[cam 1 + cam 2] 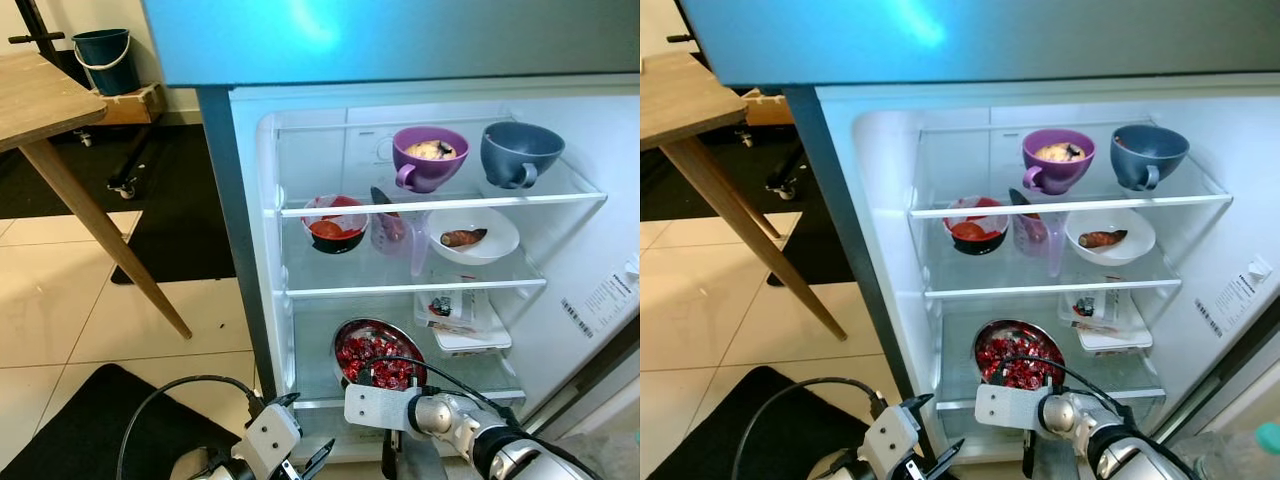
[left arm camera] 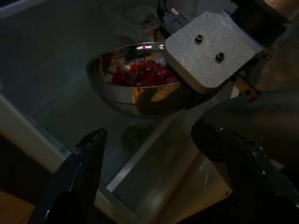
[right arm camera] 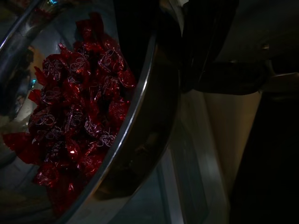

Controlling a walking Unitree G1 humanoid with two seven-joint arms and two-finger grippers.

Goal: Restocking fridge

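Observation:
A steel bowl (image 1: 378, 358) heaped with red-wrapped candies (image 3: 79, 121) is held just above the bottom glass shelf (image 1: 470, 372) of the open fridge. My right gripper (image 1: 368, 380) reaches in from below and is shut on the bowl's near rim. In the right wrist view one finger (image 3: 135, 32) lies inside the bowl and the other outside it. My left gripper (image 2: 161, 135) hangs open lower left, in front of the fridge's bottom edge, apart from the bowl (image 2: 140, 88).
The top shelf holds a purple mug (image 1: 430, 157) and a blue mug (image 1: 520, 152). The middle shelf has a red bowl (image 1: 335, 222), a clear jug (image 1: 395, 230) and a white plate (image 1: 472, 235). A packaged box (image 1: 460, 315) sits behind the steel bowl. A wooden table (image 1: 40, 100) stands left.

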